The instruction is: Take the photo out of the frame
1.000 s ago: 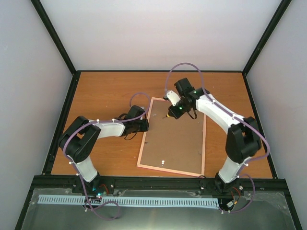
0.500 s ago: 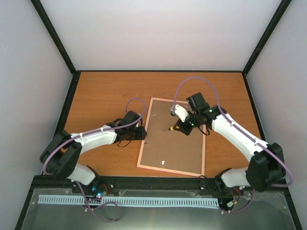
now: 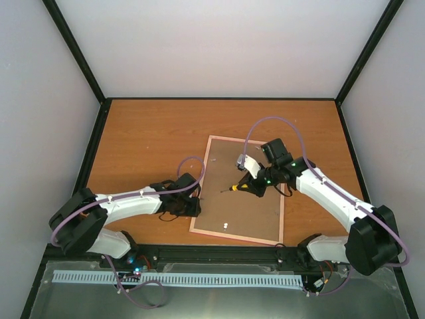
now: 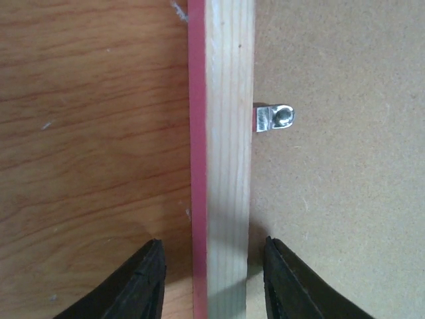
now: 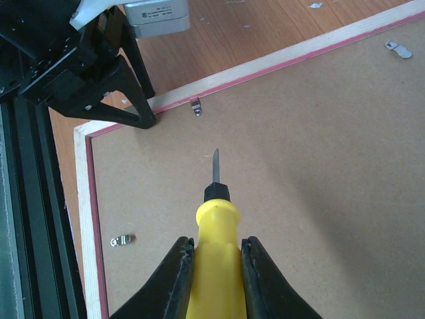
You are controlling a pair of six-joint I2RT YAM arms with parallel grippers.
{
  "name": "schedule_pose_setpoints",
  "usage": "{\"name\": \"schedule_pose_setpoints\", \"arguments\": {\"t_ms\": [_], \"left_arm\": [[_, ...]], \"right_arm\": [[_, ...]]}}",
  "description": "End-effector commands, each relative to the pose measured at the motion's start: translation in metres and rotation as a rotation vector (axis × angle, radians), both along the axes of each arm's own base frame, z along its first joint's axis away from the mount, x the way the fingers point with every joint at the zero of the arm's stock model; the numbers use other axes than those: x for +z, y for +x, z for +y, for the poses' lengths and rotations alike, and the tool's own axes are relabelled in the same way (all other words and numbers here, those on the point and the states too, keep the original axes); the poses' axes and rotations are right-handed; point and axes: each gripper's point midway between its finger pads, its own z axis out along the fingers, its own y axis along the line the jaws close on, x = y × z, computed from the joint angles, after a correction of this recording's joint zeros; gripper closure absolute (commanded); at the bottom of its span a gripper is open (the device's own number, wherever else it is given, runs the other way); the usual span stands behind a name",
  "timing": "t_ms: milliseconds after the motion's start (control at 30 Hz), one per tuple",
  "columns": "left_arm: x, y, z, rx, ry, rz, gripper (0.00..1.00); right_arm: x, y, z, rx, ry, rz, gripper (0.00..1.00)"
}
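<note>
The frame [image 3: 242, 211] lies flat and face down on the table [image 3: 146, 133], brown back upward, edged by a thin pink border.

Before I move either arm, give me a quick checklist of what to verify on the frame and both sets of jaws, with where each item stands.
1. The frame lies back side up: ok.
2. The left gripper is open, jaws either side of the frame's rail without touching it: ok.
3. The right gripper is shut on the screwdriver: ok.
4. Screwdriver blade set on a tab: not ok; it points at the bare backing board, short of the nearest tab.
5. Tabs turned clear of the backing board: not ok; those in view still lie over it.
6. The photo within reach: not ok; it is hidden under the backing board.
</note>
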Motion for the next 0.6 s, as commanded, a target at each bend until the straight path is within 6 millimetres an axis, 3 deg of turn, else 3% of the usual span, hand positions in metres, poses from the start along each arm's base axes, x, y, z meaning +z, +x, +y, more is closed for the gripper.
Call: {"name": "schedule_pose_setpoints", "arguments": {"t_ms": [0, 267, 567], "left_arm": [[-0.009, -0.009, 0.000, 0.012, 0.019, 0.039, 0.62], [-0.013, -0.011, 0.002, 0.013, 0.025, 0.038, 0.80], [-0.015, -0.012, 0.003, 0.073, -0.039, 0.020, 0.97]], "right_arm": [[0.007, 0.001, 0.005, 0.024, 0.042, -0.027, 0.97], [0.008, 0.006, 0.013, 0.024, 0.054, 0.004, 0.97], [0.004, 0.014, 0.046, 0.070, 0.025, 0.130, 0.97]]}}
